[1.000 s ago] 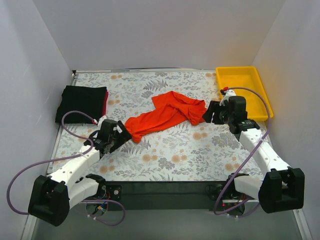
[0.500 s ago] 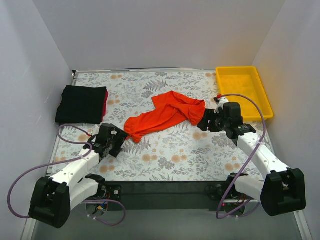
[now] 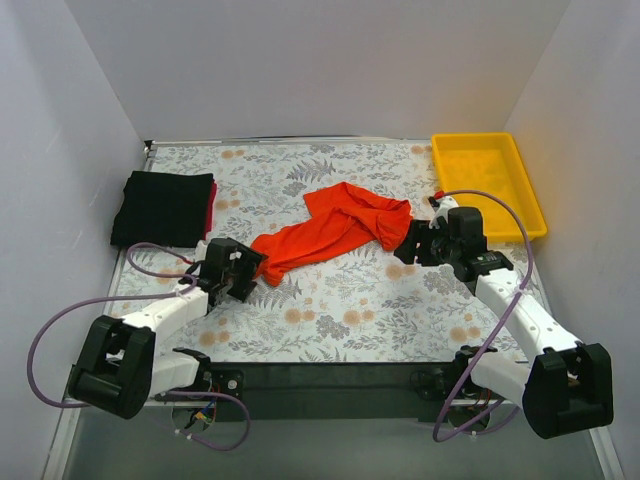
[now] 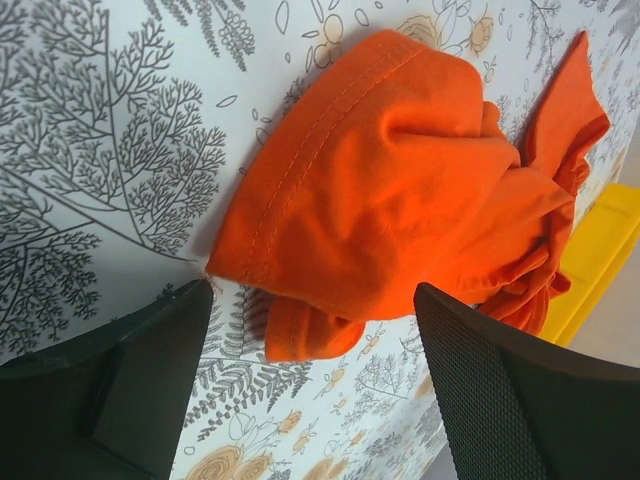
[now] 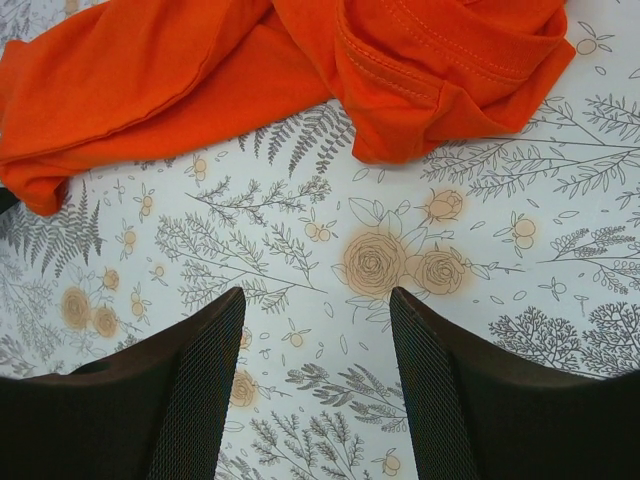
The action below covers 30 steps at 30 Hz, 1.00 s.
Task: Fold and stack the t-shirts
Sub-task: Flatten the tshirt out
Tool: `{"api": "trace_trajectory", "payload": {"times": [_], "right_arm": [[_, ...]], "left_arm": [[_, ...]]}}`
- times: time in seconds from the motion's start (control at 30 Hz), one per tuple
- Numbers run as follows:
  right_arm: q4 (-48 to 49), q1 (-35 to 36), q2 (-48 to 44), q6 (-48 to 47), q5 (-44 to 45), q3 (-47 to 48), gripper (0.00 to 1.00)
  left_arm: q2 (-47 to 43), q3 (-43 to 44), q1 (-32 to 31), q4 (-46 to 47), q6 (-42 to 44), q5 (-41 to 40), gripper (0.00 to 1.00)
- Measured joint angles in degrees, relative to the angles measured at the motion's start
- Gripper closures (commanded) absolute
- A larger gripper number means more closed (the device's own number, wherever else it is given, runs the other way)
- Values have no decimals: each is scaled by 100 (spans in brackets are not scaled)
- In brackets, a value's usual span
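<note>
High rear overview of table (image 3: 340, 305), both wrist views close, downward, sharing the orange t-shirt (image 3: 330, 230)

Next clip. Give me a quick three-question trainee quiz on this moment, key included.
1. True or false: the orange t-shirt lies neatly folded.
2. The folded dark t-shirts lie: A) left of the orange one, B) right of it, C) under it.
3. What does the right pincer hold?
Key: 1 false, it is crumpled; 2 A; 3 nothing, it stands open.
</note>
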Motion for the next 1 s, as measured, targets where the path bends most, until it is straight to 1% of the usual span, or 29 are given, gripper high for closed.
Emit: {"api": "trace_trajectory", "payload": {"times": [0.13, 0.17, 0.23, 0.27, 0.37, 0.4, 0.43, 0.5, 0.57, 0.73, 0.87, 1.0], "right_arm": [[2, 0, -90, 0, 0, 0, 44], [2, 0, -103, -2, 0, 0, 43], [2, 0, -107, 0, -4, 0, 43], [2, 0, -107, 0, -9, 0, 43], [0, 0, -107, 0, -20, 0, 44], [2, 0, -107, 0, -20, -7, 43], [2, 0, -107, 0, -17, -15, 43], [4, 0, -107, 0, -13, -55, 44], [-2, 0, -105, 0, 9, -83, 44], [28, 0, 11, -24, 96, -83, 44], [83, 4, 393, -70, 203, -59, 46], [179, 37, 872, -153, 267, 83, 48]], "left_arm": [[157, 11, -15, 214, -31, -24, 30], [184, 11, -20, 247, -33, -46, 35], [232, 9, -26, 264, -48, -111, 42], [251, 7, -26, 269, -48, -144, 49], [280, -46, -28, 238, -48, -302, 62], [280, -55, -28, 214, -46, -358, 71], [282, -61, -28, 190, -31, -433, 77], [284, -76, -28, 136, -17, -549, 84], [284, -81, -28, 90, 4, -697, 99], [201, -81, -28, 24, 4, -988, 100], [-66, -44, -28, -186, 2, -1215, 100], [-334, 168, -28, -457, 103, -1451, 100]]}}
